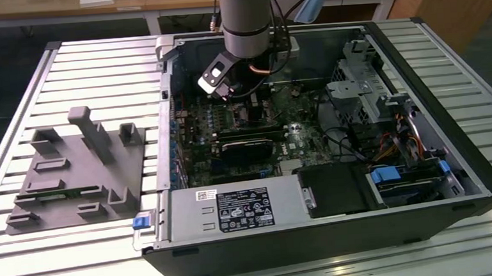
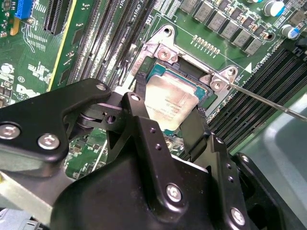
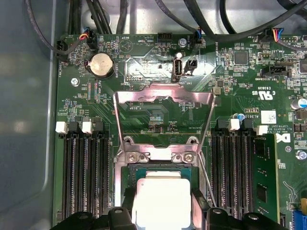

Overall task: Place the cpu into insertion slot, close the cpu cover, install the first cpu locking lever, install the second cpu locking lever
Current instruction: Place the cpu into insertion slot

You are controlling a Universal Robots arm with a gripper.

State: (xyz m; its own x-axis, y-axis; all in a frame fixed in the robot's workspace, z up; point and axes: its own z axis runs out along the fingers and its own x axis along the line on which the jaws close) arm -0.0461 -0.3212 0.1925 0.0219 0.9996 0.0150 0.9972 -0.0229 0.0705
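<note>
Two black fingers (image 2: 138,112) of the jaws were pinched in on the cpu (image 2: 170,103) from opposite sides, so they were open only as wide as the chip and had it by its edges. The cpu was right over the insertion slot (image 2: 158,73) with its pale metal top facing up. Honestly couldn't tell if it was fully seated or sitting a hair above. The cpu cover (image 3: 165,94) was flipped up and open, its silvery frame standing off the green board behind the slot. One thin locking lever (image 2: 268,101) stuck out at an angle from the corner of the socket, not latched down. Long black memory slots (image 3: 81,177) ran along both sides of the socket, and a coin battery (image 3: 101,64) sat further up the board. From across the room, the arm (image 1: 247,16) reached straight down into the open computer case (image 1: 453,164), which lay on the slatted tabletop (image 1: 96,64). A grey plastic fixture (image 1: 69,181) sat well apart from the case, toward the exterior view's left.
</note>
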